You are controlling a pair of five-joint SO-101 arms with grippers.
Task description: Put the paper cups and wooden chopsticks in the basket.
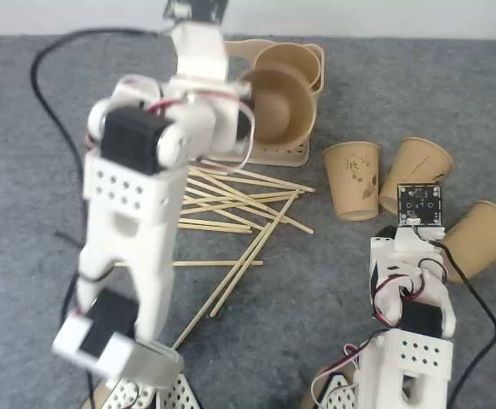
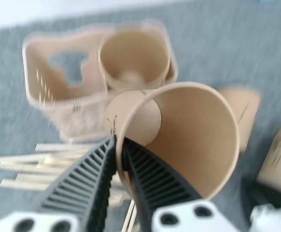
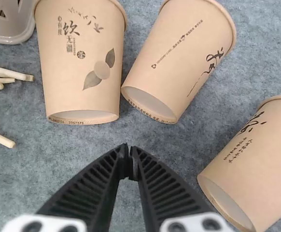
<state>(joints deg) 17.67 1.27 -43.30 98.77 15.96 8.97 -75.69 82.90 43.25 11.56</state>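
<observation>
The left claw (image 2: 119, 140) is pinched tight on the wall of a paper cup (image 2: 189, 140), one finger inside the rim and the other outside. The held cup is tipped on its side, with its mouth toward the wrist camera. In the high view this cup (image 1: 278, 106) hangs at the near end of the basket (image 1: 286, 155), though the angle makes it hard to say whether it is over the basket or just in front of it. A second cup (image 1: 291, 60) already stands upright in the far part of the basket, its open mouth up. The wooden chopsticks (image 1: 231, 204) lie scattered in a loose, criss-crossed heap on the grey worktop (image 1: 401, 77), just in front of the basket and beside the left arm. To the right of the basket three more cups rest on the worktop, seemingly on their sides with their bases turned toward the right arm: one nearest the basket (image 3: 80, 63), one just beside it (image 3: 181, 63), and a third (image 3: 249, 169) set a little apart on the outer side. The right claw (image 3: 129, 150) has its fingers closed together with nothing between them, low over the worktop just short of the first two cups' bases.
</observation>
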